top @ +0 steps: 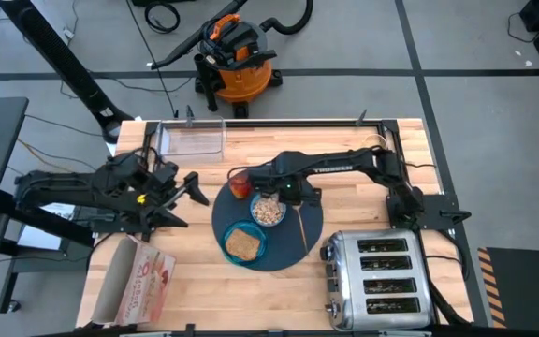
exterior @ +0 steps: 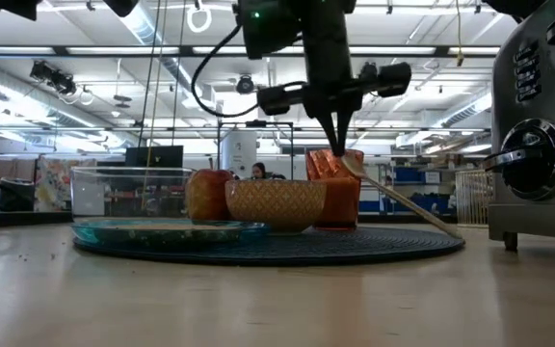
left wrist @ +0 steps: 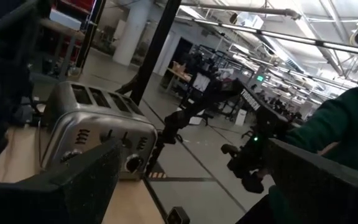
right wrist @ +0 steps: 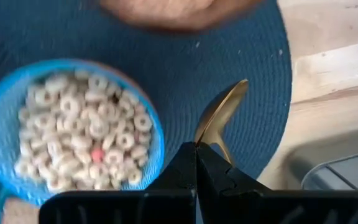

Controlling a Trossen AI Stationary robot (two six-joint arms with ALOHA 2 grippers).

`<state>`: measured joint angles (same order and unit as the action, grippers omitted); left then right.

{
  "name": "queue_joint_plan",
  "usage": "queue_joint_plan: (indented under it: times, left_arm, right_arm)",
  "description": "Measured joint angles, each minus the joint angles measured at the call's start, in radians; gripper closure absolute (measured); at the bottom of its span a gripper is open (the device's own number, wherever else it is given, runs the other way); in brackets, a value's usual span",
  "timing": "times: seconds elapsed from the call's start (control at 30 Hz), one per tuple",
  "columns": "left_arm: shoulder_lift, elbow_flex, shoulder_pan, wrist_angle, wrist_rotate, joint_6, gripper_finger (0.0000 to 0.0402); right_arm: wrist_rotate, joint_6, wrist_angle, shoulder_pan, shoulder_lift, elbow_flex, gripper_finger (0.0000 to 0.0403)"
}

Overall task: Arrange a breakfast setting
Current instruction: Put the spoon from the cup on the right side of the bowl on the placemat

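The round dark blue-grey mat [top: 288, 251] lies mid-table. On it stand the light-blue bowl [top: 268, 210] of cereal rings, the teal plate [top: 244, 243] with the toast slice [top: 242, 244], and the red-orange fruit [top: 241, 187]. The translucent orange cup [exterior: 335, 188] stands behind the bowl in the low view. My right gripper [right wrist: 196, 155] is over the mat just right of the bowl, shut on the gold spoon [top: 303, 225]. My left gripper [top: 187, 197] waits open and empty left of the mat. My right gripper pinches the gold spoon just behind its bowl [right wrist: 211, 134] between its two fingertips. The fingers [exterior: 338, 145] come from above, pointing down. The spoon is tilted, its bowl end [exterior: 353, 166] raised and its handle end [exterior: 446, 229] down on the mat.
A chrome toaster [top: 377, 276] stands at the near right, close to the mat. A pink cereal box [top: 138, 281] lies at the near left. A clear container [top: 192, 140] sits at the far edge.
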<state>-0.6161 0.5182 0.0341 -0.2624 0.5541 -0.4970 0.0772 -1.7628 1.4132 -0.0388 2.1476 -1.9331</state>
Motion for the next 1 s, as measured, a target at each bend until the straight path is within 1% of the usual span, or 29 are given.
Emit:
queue_joint_plan:
  times: [0.1,0.27,0.43,0.53,0.63,0.83,1.0]
  left_arm:
    - [0.027,0.0,0.0,0.023,0.0,0.007,0.0005]
    - [0.05,0.0,0.0,0.07,-0.008,0.005,0.0005]
    - [0.056,0.0,0.0,0.097,-0.013,0.011,0.0005]
    - [0.056,0.0,0.0,0.109,-0.019,0.012,0.0005]
    - [0.056,0.0,0.0,0.11,-0.019,0.011,0.0005]
    - [0.056,0.0,0.0,0.124,-0.02,0.012,0.0005]
    - [0.056,0.0,0.0,0.131,-0.02,0.011,0.0005]
  right_arm:
    - [-0.002,-0.034,0.036,-0.018,0.016,0.006,0.0402]
    - [-0.013,-0.108,0.058,-0.018,0.028,0.007,0.0402]
    - [-0.037,-0.172,0.013,-0.018,0.028,0.053,0.0402]
    - [-0.07,-0.198,-0.002,-0.01,0.027,0.081,0.0402]
    - [-0.126,-0.206,-0.022,0.002,0.027,0.096,0.0402]
    - [-0.204,-0.197,-0.113,0.018,0.027,0.13,0.0402]
    - [-0.249,-0.202,-0.115,0.047,0.026,0.18,0.0402]
